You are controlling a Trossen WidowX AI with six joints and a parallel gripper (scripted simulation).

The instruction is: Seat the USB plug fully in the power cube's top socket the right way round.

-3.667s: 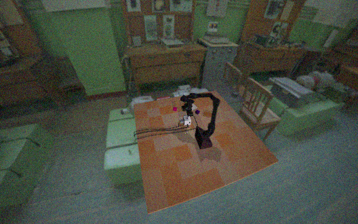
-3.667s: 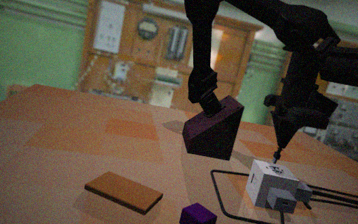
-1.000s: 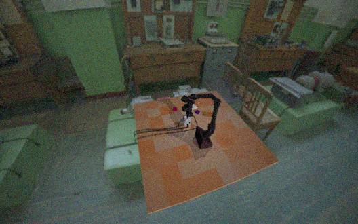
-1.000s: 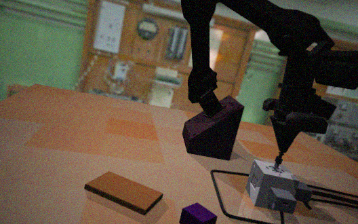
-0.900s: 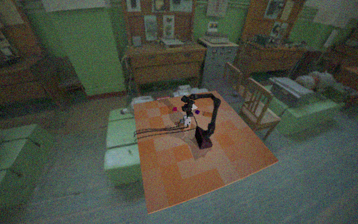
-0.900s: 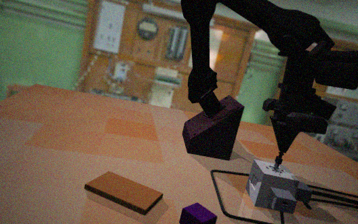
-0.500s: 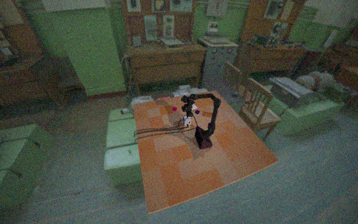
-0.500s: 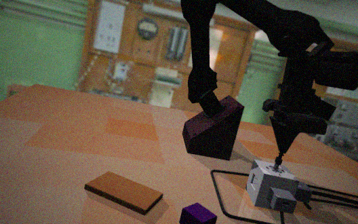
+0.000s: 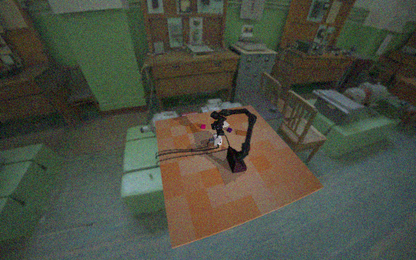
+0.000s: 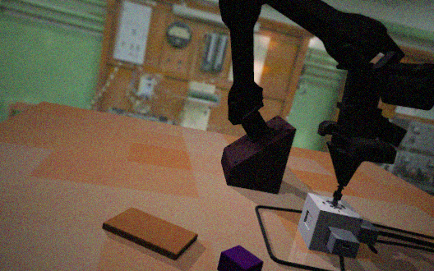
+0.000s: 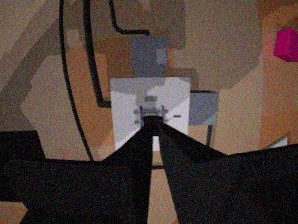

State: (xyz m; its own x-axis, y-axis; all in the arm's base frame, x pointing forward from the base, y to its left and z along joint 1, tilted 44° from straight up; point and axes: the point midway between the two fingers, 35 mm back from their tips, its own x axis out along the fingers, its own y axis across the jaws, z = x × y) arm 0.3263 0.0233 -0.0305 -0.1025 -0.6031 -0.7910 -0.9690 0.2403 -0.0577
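The white power cube (image 10: 325,223) (image 11: 129,106) (image 9: 217,141) stands on the orange table, with black cables running from its sides. A small dark USB plug (image 10: 337,198) (image 11: 150,117) stands in the socket on the cube's top face. My gripper (image 10: 337,194) (image 11: 154,129) (image 9: 217,134) points straight down over the cube and is shut on the USB plug, fingertips just above the top face. How deep the plug sits is too small to tell.
Grey plugs (image 10: 344,242) (image 11: 149,55) stick out of the cube's sides. An orange flat slab (image 10: 150,232) and a purple cube (image 10: 239,259) lie in front. A magenta block (image 11: 288,44) (image 9: 203,126) lies off to the right. The arm's dark base (image 10: 256,158) stands close behind.
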